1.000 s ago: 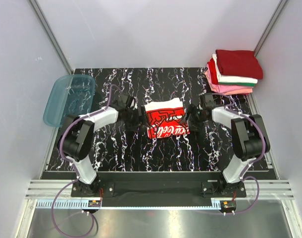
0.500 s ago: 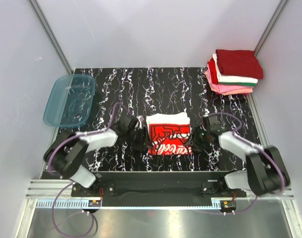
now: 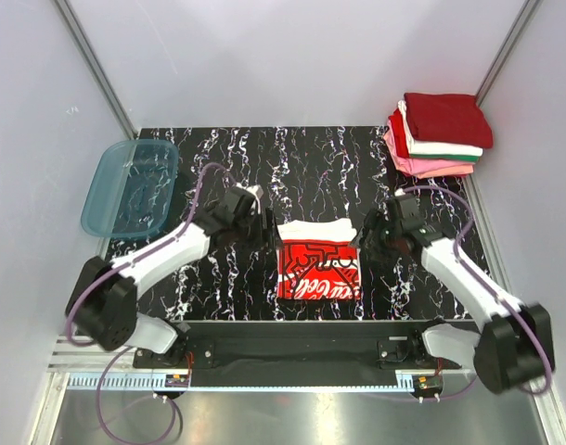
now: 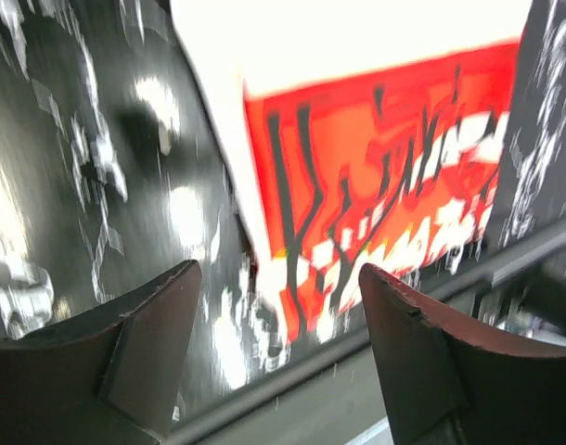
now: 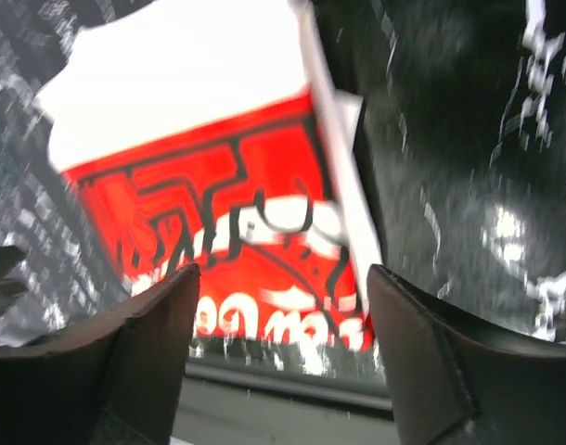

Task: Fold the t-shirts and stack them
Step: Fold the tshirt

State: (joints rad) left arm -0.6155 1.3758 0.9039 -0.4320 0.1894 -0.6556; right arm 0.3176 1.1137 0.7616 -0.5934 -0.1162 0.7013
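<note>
1. Printed tee point(image 3: 318, 269) is laid flat at lower centre of top view. It is folded to a compact rectangle, red print up, white band at far edge. Prob. placed centrally so both arms reach it.
2. Left jaws are seen by tee's upper-left corner, right jaws by its upper-right. In wrist views both are spread wide w/ nothing btwn them and the tee lies beyond the tips, so no cloth is gripped.
3. This mirrored placement is judged to suit a two-sided pickup or a last fold.
4. Stack of folded tees point(image 3: 441, 134) (dark red on top, white and pink below) is set at upper right, well apart, presumably as drop-off pt.
5. Teal tub point(image 3: 130, 185) is seen at upper left of tabletop point(image 3: 311, 158), clear of the work.
</note>
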